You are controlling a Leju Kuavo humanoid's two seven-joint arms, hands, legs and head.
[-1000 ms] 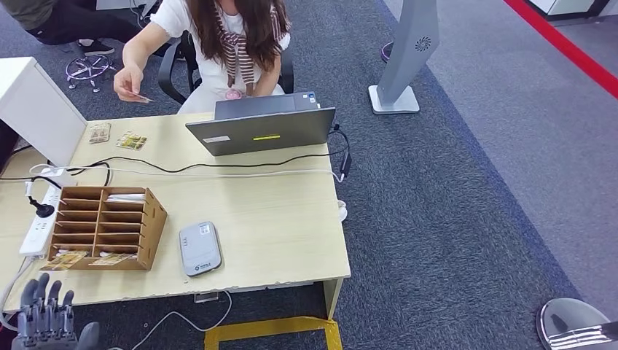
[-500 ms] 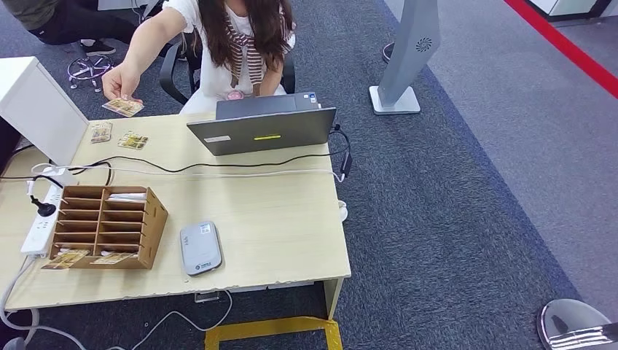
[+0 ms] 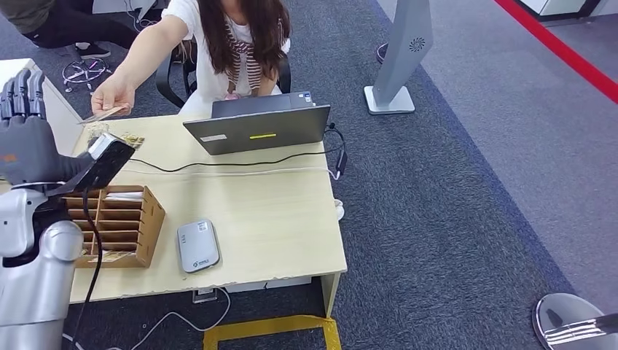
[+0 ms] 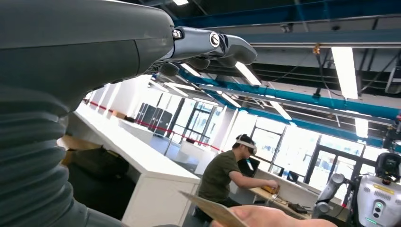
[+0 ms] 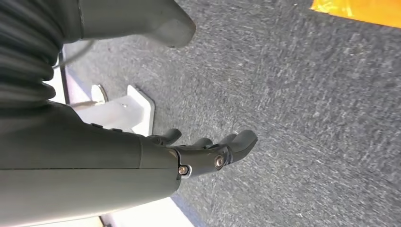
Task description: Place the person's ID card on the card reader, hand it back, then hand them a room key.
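Partly cropped, left hand raised, fingers apart, empty — person's ID card edge-on, right hand loosely spread

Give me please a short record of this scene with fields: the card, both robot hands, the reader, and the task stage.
ID card: held out by the person's hand over the desk's far left corner
left hand: raised near the card, fingers apart, holding nothing, apart from the card
right hand: hanging low over the grey carpet, holding nothing
card reader: grey, flat on the desk, beside the wooden organizer, nothing on it
task stage: card not yet taken
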